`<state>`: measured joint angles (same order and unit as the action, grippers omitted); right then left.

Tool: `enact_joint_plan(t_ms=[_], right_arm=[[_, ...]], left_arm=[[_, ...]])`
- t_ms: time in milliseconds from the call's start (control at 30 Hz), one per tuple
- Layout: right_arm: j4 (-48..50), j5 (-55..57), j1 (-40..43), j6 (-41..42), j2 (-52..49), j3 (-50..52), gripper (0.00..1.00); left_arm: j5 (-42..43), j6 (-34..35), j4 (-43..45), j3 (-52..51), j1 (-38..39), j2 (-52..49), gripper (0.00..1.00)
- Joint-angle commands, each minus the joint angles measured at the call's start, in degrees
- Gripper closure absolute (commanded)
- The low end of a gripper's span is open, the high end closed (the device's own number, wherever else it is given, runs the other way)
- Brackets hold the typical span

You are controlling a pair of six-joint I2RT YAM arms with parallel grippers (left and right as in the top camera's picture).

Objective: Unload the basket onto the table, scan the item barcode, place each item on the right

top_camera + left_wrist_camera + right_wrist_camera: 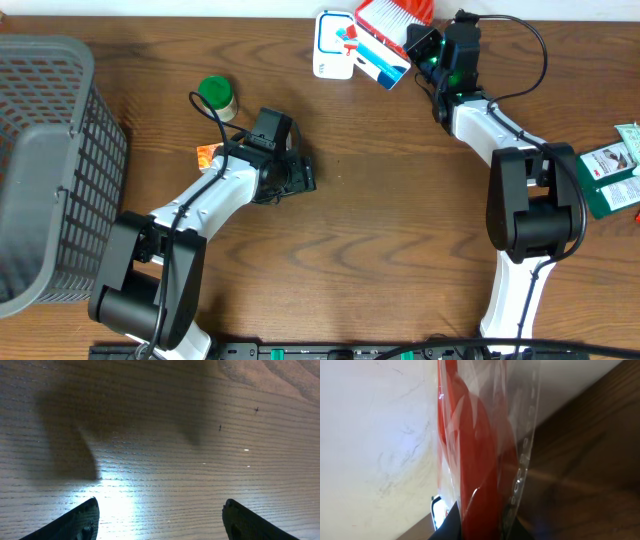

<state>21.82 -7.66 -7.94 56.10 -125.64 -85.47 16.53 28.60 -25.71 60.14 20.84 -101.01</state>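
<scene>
The item (383,30) is a flat red and white pack in clear plastic, lifted at the table's far edge. My right gripper (424,47) is shut on its right end. In the right wrist view the red item (475,445) stands edge-on between the dark fingers (451,524) of the right gripper (482,529), in front of a pale wall. No barcode shows in any view. My left gripper (305,177) hovers low over the middle-left of the table, and in its wrist view the left gripper (160,505) is open over bare lit wood.
A white and blue card (334,46) lies beside the held item. A green-lidded jar (217,96) and a small orange packet (207,153) sit near the left arm. A grey basket (50,160) fills the left edge. Green packets (612,175) lie at the right edge.
</scene>
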Motion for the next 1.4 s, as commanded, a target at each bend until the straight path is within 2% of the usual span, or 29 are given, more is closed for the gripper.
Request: enact_joint_plan(t_ms=[0, 167, 333, 500, 700, 933, 1100, 1267, 1367], right_arm=[[0.63, 0.46, -0.72, -1.51, -0.11, -1.79, 0.98], [-1.42, -3.19, -0.72, -7.17, 1.81, -1.81, 0.99], [-12.63, -7.15, -0.22, -7.69, 7.39, -1.81, 0.98], [-25.70, -6.71, 0.04, -14.80, 15.78, -1.81, 0.99], [-45.35, 2.14, 0.02, -22.05, 26.69, -1.79, 0.99], [-63.39, 22.51, 0.44, -27.10, 34.16, -1.75, 0.99], [-67.67, 31.06, 3.17, -32.46, 34.77, -1.73, 0.99], [-68.32, 30.75, 10.29, -34.40, 34.80, -0.85, 0.99], [-67.32, 26.01, 16.39, -36.98, 34.80, -0.31, 0.99]], left_arm=[[-0.61, -0.52, -0.42, 0.33, 0.02, 0.72, 0.21], [-0.74, -0.50, -0.39, 0.33, 0.02, 0.72, 0.21], [-0.76, -0.50, -0.33, 0.33, 0.02, 0.72, 0.21], [-0.79, -0.50, 0.15, 0.33, 0.02, 0.72, 0.21], [-0.76, -0.50, 1.57, 0.33, 0.02, 0.72, 0.21], [-0.76, -0.52, 2.23, 0.33, 0.02, 0.72, 0.21], [-0.76, -0.50, 2.23, 0.33, 0.04, 0.72, 0.21], [-0.76, -0.52, 2.23, 0.33, 0.04, 0.72, 0.21], [-0.76, -0.52, 2.23, 0.33, 0.04, 0.72, 0.21]])
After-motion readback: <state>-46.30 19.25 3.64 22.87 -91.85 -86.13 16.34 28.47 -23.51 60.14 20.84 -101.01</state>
